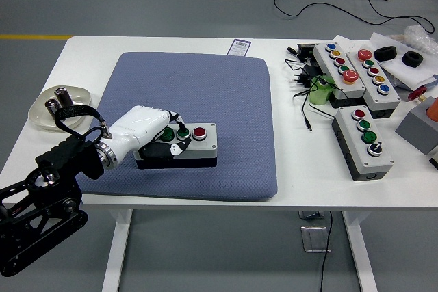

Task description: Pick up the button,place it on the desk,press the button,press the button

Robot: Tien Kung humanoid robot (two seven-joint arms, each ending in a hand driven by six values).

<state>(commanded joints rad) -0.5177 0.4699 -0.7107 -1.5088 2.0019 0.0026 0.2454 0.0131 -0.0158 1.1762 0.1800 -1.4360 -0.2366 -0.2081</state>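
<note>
My left hand [152, 135] lay over the left end of the grey button box [185, 147], fingers [172, 148] curled down onto its top and gripping nothing. The box sat on the blue-grey pad [205, 87], its middle green button [183, 133] right under my index fingertip and its red button [199, 132] further right.

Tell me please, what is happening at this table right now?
The robot's left hand, in a white shell, lies over the left end of a grey button box that sits on a blue-grey padded mat. Its fingers curl down beside the box's green buttons; the red button next to them is uncovered. The box is not lifted. Whether a button is pressed down, I cannot tell. Three more button boxes and black cables lie at the right side of the white table.
</note>
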